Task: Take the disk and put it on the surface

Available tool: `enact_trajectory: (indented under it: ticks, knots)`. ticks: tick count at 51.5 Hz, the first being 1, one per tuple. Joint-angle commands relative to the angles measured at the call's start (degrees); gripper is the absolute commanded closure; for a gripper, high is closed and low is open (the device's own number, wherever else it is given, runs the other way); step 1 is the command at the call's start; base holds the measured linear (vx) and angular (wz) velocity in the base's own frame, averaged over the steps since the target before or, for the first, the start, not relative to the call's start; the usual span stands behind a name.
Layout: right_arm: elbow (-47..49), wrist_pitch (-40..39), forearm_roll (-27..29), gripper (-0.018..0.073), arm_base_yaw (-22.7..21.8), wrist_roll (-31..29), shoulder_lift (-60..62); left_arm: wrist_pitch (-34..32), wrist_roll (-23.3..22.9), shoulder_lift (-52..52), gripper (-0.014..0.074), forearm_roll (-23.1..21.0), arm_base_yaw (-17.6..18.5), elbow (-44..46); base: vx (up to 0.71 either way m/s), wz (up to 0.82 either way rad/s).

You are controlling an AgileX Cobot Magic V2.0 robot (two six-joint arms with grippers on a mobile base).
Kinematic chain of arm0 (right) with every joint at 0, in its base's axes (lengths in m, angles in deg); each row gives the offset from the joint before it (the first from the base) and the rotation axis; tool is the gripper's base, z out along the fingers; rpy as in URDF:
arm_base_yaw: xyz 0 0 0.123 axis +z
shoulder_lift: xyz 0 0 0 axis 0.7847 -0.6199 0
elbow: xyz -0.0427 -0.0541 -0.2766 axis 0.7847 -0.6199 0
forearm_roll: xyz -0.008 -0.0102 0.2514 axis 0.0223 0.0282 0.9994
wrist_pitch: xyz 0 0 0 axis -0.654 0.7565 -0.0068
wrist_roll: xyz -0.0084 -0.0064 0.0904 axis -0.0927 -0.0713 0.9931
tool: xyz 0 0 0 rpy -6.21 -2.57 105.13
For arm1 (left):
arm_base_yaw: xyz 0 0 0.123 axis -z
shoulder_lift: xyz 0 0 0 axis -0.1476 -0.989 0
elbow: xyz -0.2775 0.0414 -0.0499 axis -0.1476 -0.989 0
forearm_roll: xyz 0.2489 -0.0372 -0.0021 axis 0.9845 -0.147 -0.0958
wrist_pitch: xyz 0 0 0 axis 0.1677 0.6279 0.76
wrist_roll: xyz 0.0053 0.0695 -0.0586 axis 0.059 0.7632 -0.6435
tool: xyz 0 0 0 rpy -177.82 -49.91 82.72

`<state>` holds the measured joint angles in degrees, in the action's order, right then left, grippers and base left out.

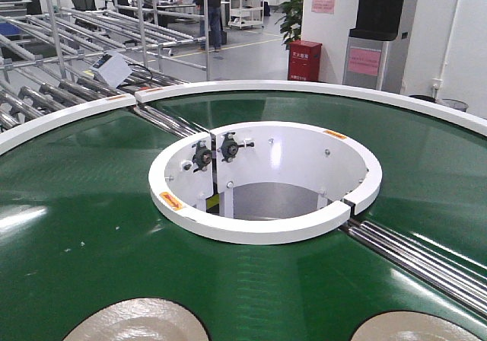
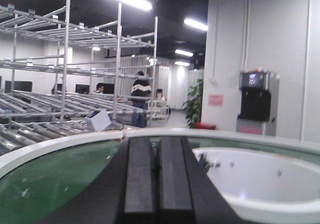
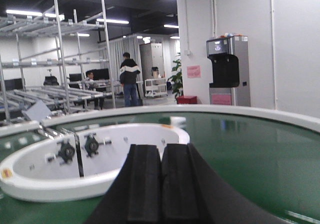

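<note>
Two pale beige disks lie on the green ring conveyor belt [image 1: 76, 211] at the bottom edge of the front view, one on the left [image 1: 137, 322] and one on the right [image 1: 415, 327], both cut off by the frame. No gripper appears in that view. In the left wrist view my left gripper [image 2: 156, 140] is shut with nothing between its black pads, held high over the belt. My right gripper [image 3: 161, 146] is likewise shut and empty, pointing past the white inner ring [image 3: 50, 184]. The belt surface is in view.
The white inner ring [image 1: 259, 227] surrounds a central well with bearing mounts. Steel rollers [image 1: 426, 257] cross the belt at the right. A white outer rim [image 1: 319, 90] edges the belt. Metal racks [image 1: 76, 21], a red box [image 1: 304, 59] and a dispenser [image 1: 373, 29] stand beyond.
</note>
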<state>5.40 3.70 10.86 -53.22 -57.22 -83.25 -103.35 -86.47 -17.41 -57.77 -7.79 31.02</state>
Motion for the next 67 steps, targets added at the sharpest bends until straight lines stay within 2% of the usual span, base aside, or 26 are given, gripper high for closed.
enact_trajectory:
  ticks: [1, 5, 8, 15, 21, 29, 40, 45, 50, 58, 62, 67]
  knots:
    - [9.9, -0.3, 0.4, 0.0568, -0.4, -0.2, -1.6, -2.1, 0.7, -1.5, 0.0601, -1.0, -0.1, 9.1, 0.0, 0.0]
    - [16.9, 2.9, 0.4, 0.0568, -0.4, -0.2, -5.7, 0.5, 5.4, -7.4, 0.0601, -1.0, -0.1, 17.0, 0.0, 0.0]
    - [22.8, 4.4, 0.4, 0.0568, -0.4, -0.2, -11.4, 2.1, 7.2, -13.5, 0.0601, -1.1, -0.1, 23.5, 0.0, 0.0]
    - [32.5, 3.9, 0.4, 0.0568, -0.4, -0.2, -23.2, 9.0, 7.3, -28.5, 0.0601, -1.1, -0.1, 37.8, 0.0, 0.0]
    - [38.1, 1.4, 0.4, 0.0568, -0.4, -0.1, -32.4, 15.6, 7.3, -39.5, 0.0601, -1.1, -0.1, 46.6, 0.0, 0.0]
    - [40.9, 0.5, 0.7, 0.0568, -0.4, 0.7, -41.0, 17.9, 7.3, -47.5, 0.0601, -1.2, -0.1, 50.8, 0.0, 0.0]
    - [40.9, 1.0, 0.7, 0.0529, -0.4, 0.5, -44.6, 17.9, 7.3, -50.5, 0.0559, -1.2, -0.1, 50.8, 0.0, 0.0]
    - [40.9, 3.0, 0.7, 0.0445, -0.4, 0.5, -44.6, 17.6, 7.3, -50.5, 0.0493, -1.2, -0.1, 50.8, 0.0, 0.0]
    - [40.9, 3.7, 0.7, 0.0297, -0.4, 0.5, -44.6, 17.5, 7.3, -50.5, 0.039, -1.2, -0.1, 50.8, 0.0, 0.0]
    - [40.9, 3.6, 0.4, -0.0043, -0.4, 0.4, -44.6, 18.5, 7.3, -50.4, 0.0172, -1.2, -0.1, 50.8, 0.0, 0.0]
    - [40.8, 3.3, 0.4, -0.0169, -0.4, 0.4, -44.6, 18.4, 7.3, -50.4, 0.0087, -1.2, -0.1, 50.8, 0.0, 0.0]
    - [40.8, 3.3, 0.4, -0.0169, -0.4, 0.4, -44.6, 18.1, 7.3, -50.4, 0.0025, -1.2, -0.1, 50.8, 0.0, 0.0]
